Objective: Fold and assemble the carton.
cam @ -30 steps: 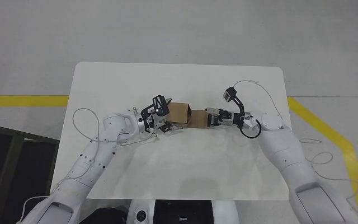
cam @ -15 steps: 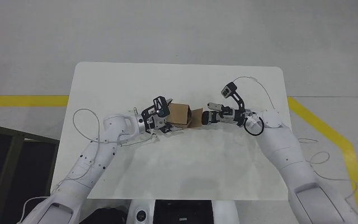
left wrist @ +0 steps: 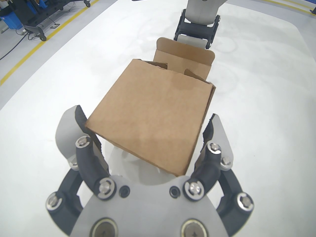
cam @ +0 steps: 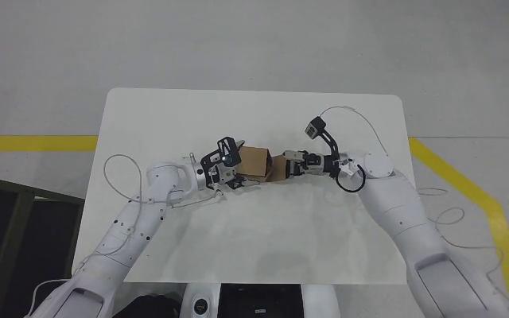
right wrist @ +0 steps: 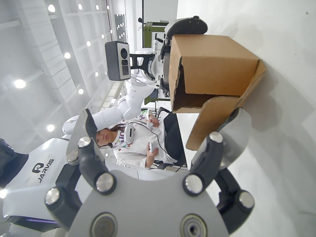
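I have squared-up carton (left wrist: 153,114) between left gripper's open fingers; right gripper (right wrist: 160,117), fingers spread, touching its end flap (right wrist: 212,119); tucking remaining.

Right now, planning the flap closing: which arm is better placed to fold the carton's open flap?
Right: the right tool sits open at the carton's open end, one finger against the loose flap; the left tool's open fingers straddle the other end.
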